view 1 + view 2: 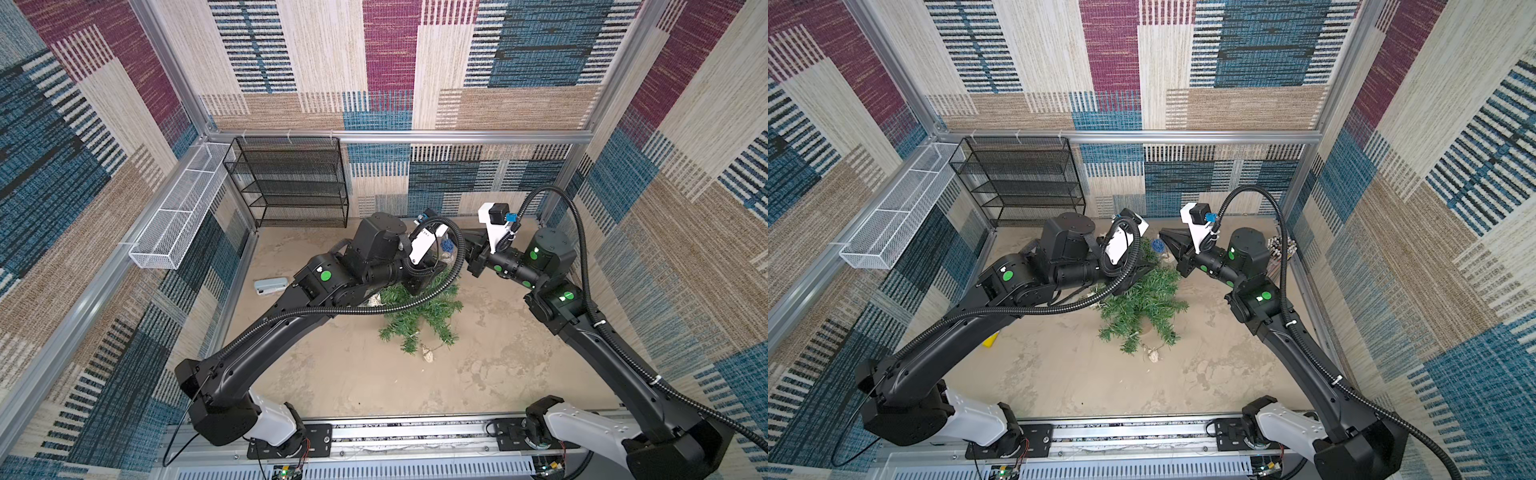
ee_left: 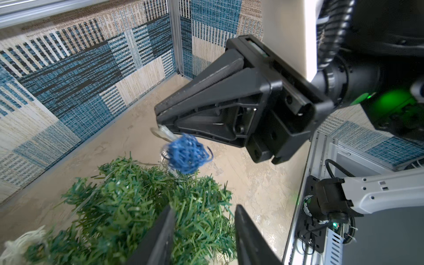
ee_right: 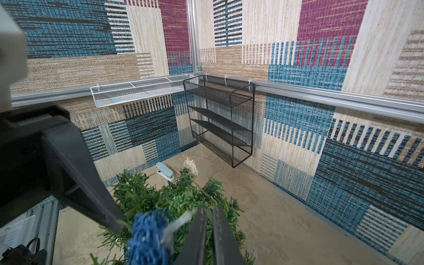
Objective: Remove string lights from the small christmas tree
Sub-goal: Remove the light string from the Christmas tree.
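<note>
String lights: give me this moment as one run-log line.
right claw: part open at string lights wire beside blue ball | left claw: open over small christmas tree | lights: partly on tree

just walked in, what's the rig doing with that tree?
Both arms are at the top of the small christmas tree, stripping the string lights. The right pincer is part open at the pale wire right next to a blue ball. The left pincer stands open over the branches, holding nothing. Most of the string is not yet off: cream balls sit in the needles and one lies on the table by the tree.
</note>
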Action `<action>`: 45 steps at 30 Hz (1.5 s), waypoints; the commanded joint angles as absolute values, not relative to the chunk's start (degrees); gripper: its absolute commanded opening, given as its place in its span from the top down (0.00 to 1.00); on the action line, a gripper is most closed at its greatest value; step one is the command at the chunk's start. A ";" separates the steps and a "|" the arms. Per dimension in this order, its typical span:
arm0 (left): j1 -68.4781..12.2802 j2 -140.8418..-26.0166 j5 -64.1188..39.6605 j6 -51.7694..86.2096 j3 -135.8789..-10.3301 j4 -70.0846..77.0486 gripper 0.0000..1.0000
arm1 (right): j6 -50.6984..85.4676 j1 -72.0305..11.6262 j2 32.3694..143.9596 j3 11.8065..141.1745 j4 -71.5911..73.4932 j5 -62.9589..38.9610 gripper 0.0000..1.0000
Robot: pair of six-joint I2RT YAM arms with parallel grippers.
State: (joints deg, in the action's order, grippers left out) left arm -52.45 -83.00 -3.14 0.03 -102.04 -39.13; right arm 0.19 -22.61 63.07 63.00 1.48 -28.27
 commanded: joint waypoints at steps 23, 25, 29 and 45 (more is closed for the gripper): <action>-49.31 -77.94 1.33 1.23 -96.37 -35.51 0.40 | 16.14 -14.68 63.10 72.15 -20.02 -26.34 0.19; -49.29 -78.21 1.15 1.14 -96.48 -35.77 0.40 | 22.44 -13.60 63.24 71.57 -20.49 -28.39 0.12; -49.17 -78.40 1.31 0.79 -96.68 -36.11 0.40 | 33.00 -13.61 63.79 72.03 -24.57 -29.23 0.05; -48.74 -79.23 -0.04 0.92 -95.81 -35.13 0.39 | 54.20 -17.12 61.57 63.16 -18.57 -37.32 0.09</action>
State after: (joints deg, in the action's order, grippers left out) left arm -48.86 -79.18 1.06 0.32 -95.74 -36.67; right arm 50.39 -16.71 61.19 63.11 -23.09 -34.96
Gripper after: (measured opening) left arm 0.605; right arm 0.918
